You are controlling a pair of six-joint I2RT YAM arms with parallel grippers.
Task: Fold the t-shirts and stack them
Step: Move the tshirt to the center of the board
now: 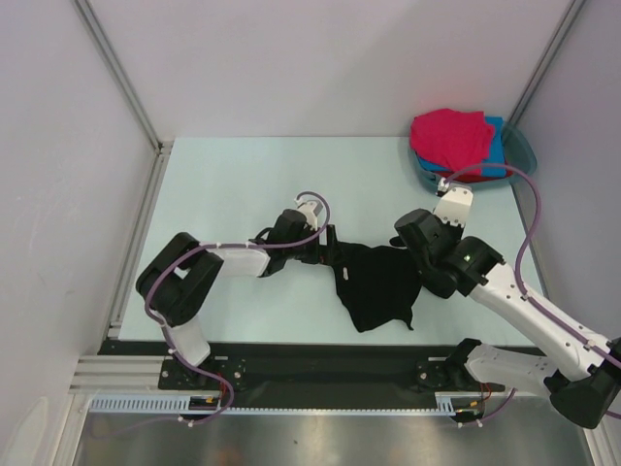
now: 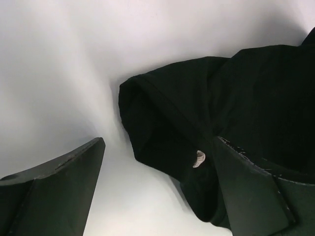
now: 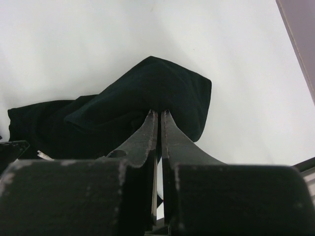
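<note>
Pale table [image 1: 243, 184], white walls [image 1: 320, 58]; black t-shirt [image 1: 378, 286] crumpled near front edge.

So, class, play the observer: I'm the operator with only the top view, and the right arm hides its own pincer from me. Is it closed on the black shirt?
Observer: Yes. In the right wrist view the right pincer is shut, with a fold of the black shirt bunched at its tips.
Operator: And the left one?
Observer: The left pincer stands wide open, with a rolled edge of the shirt lying between its fingers.
Operator: Any mark on that edge?
Observer: A small white tag shows on the cloth beside one finger. I cannot tell which part of the shirt it belongs to.
</note>
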